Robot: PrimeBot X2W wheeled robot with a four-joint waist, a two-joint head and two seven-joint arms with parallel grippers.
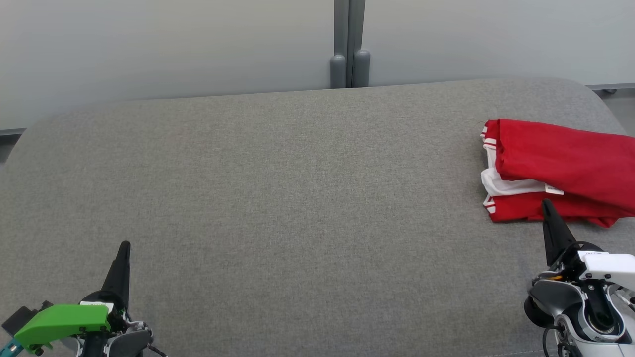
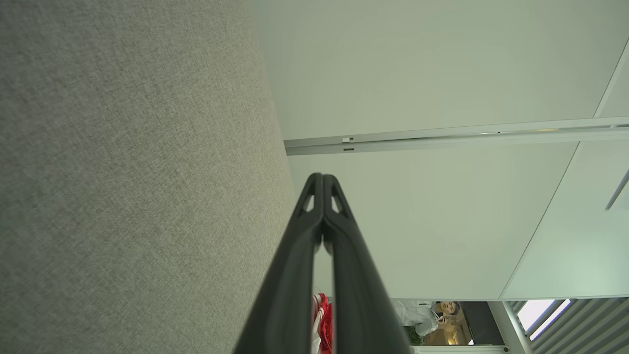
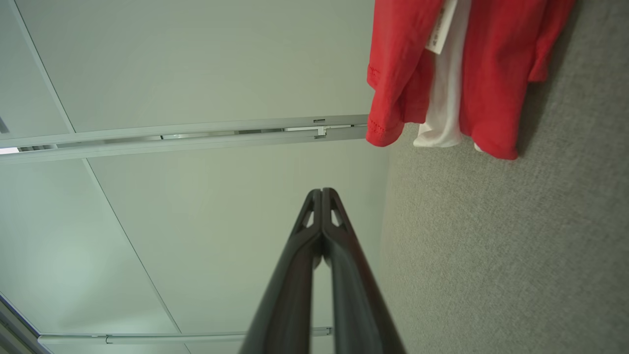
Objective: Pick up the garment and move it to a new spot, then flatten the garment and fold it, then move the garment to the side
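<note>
Already folded, the red-and-white garment (image 1: 560, 163) lies at the right edge of the frame on the grey upholstered surface (image 1: 297, 173), running out of the picture. The risk, I'd say, is a stray nudge: the right gripper (image 1: 547, 204), its tip just beside the near hem, could drag the layers loose. It points up the frame, fingers pressed together, holding nothing. The left gripper (image 1: 124, 246), at lower left and well apart, is likewise closed and empty.

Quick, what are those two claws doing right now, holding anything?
Left gripper: closed, holding nothing.
Right gripper: closed, holding nothing; the red garment lies ahead of it.
</note>
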